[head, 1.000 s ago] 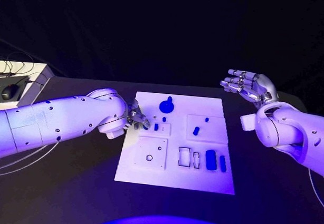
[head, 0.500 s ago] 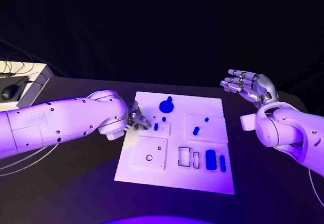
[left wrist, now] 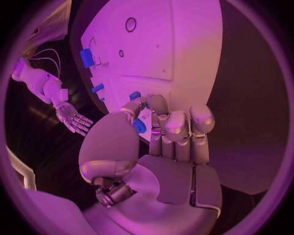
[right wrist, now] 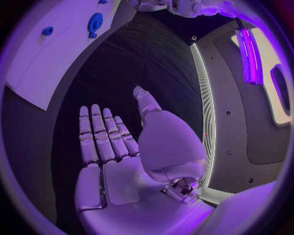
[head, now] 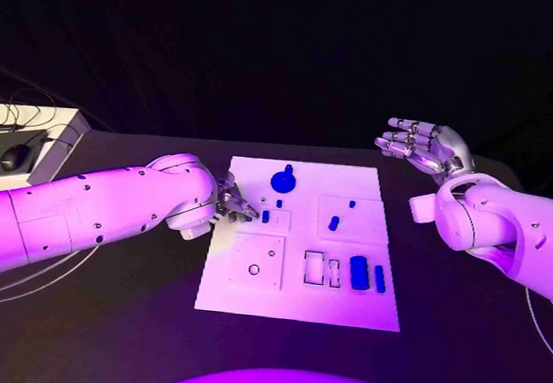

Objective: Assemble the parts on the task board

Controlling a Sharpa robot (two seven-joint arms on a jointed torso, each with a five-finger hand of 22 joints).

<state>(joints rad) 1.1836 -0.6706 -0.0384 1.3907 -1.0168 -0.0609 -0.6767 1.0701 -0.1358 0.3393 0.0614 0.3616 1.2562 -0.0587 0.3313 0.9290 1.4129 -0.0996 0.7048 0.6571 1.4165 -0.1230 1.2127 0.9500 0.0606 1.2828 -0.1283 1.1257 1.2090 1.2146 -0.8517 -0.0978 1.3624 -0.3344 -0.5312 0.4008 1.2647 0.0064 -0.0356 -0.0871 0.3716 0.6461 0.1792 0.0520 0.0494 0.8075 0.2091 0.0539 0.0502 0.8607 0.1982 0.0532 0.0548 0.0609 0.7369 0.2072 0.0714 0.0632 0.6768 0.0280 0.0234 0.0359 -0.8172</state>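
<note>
Several small blue parts [head: 360,272] lay on the white task board [head: 296,297] in the middle of the worktop. Our left hand [head: 234,203] was at the board's left edge, its fingers [left wrist: 174,128] curled, pinching one small blue piece [left wrist: 139,126]. Our right hand [head: 424,146] hovered well apart, empty and spread. We judged the piece light, stiff and slippery, best pinched at its sides.
</note>
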